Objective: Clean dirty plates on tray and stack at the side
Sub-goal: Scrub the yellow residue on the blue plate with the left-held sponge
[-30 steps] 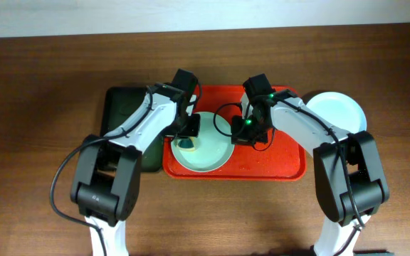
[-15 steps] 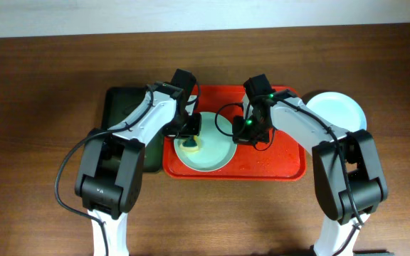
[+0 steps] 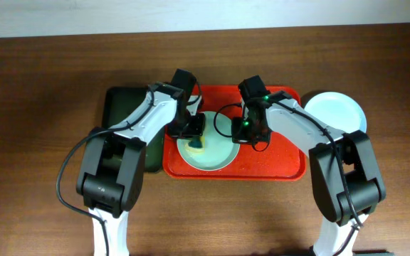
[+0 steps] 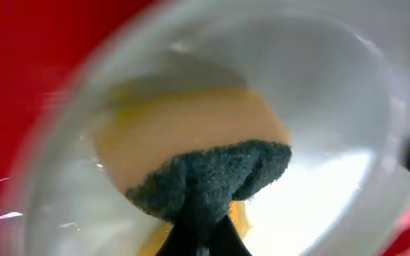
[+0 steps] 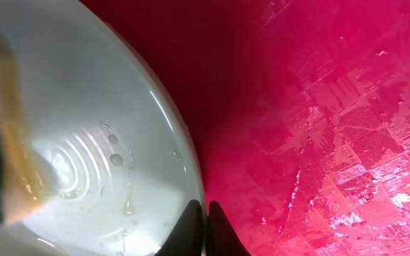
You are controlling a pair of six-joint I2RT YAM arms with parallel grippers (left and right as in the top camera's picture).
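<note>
left gripper (image 4: 203,240) clenched on sponge (image 4: 212,167), pressed into pale plate (image 3: 218,158) on red tray (image 3: 280,165); fingertips cut off at frame edge. right gripper (image 5: 206,222) pinched on that plate's rim. second plate (image 3: 342,108) right of tray, partly hidden behind right arm (image 3: 305,128).

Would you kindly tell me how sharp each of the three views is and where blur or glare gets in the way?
Overhead: sharp and evenly lit, red tray and plate crisp. Left wrist: heavily blurred, plate rim smeared, only the sponge fairly clear. Right wrist: droplets on the plate in focus, left edge blurred, bright glints on the wet tray.
</note>
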